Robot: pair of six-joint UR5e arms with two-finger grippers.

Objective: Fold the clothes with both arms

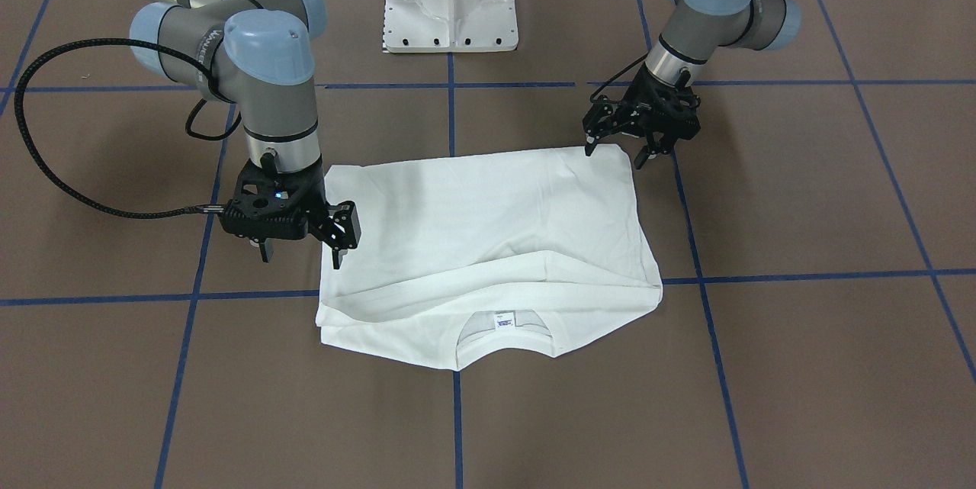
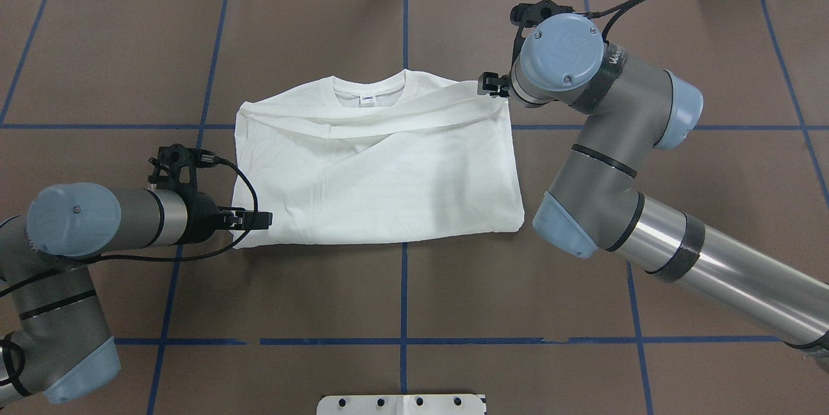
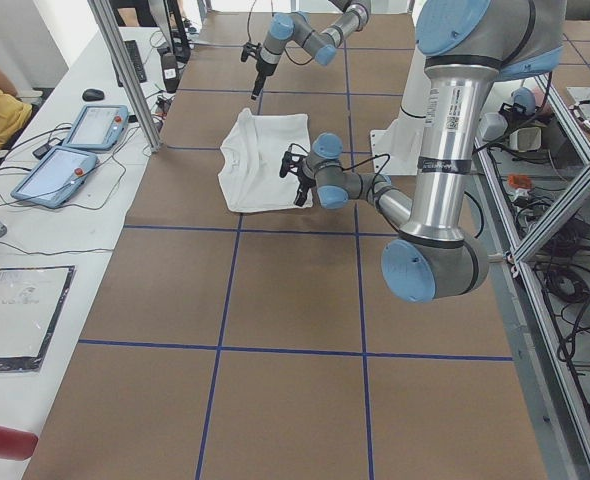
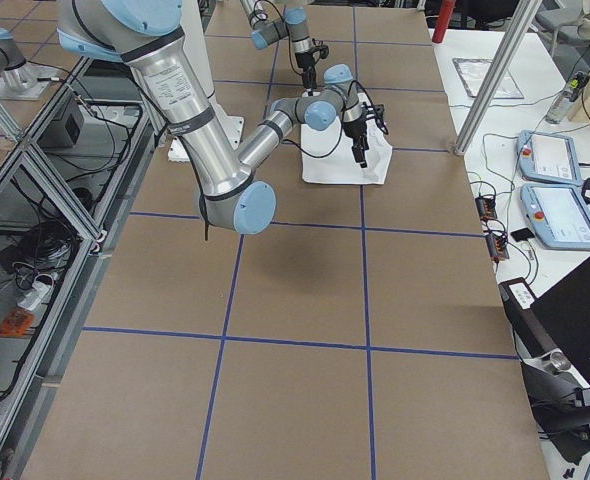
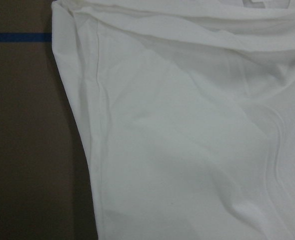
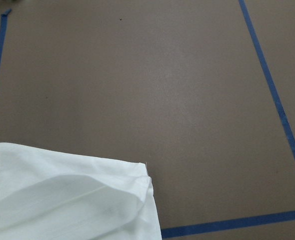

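- White cotton, the T-shirt (image 1: 488, 230) lies folded flat on the brown table (image 1: 801, 367). Its collar and neck label (image 1: 502, 319) are on the side away from the robot.
- The left gripper (image 1: 614, 156) sits at the shirt's robot-side corner with its fingers spread apart. The corner lies just below and between them. Whether the tips touch the cloth cannot be told.
- The left arm (image 1: 717, 4) comes in low, its wrist tilted down and inward toward that corner.
- The right gripper (image 1: 301, 256) slants down at the shirt's opposite side edge, fingers apart and holding nothing. One finger (image 1: 345, 228) hangs over the cloth's edge, and the other is outside it, over bare table.
- The right arm (image 1: 267, 69) reaches across on its long silver tube and bends at the elbow. Its last joint is tilted above the gripper.
- In the right wrist view, a folded shirt corner lies below and to one side, with blue tape (image 6: 272, 90) on the table beyond.
- The white base (image 1: 450, 1) stands well behind both grippers.
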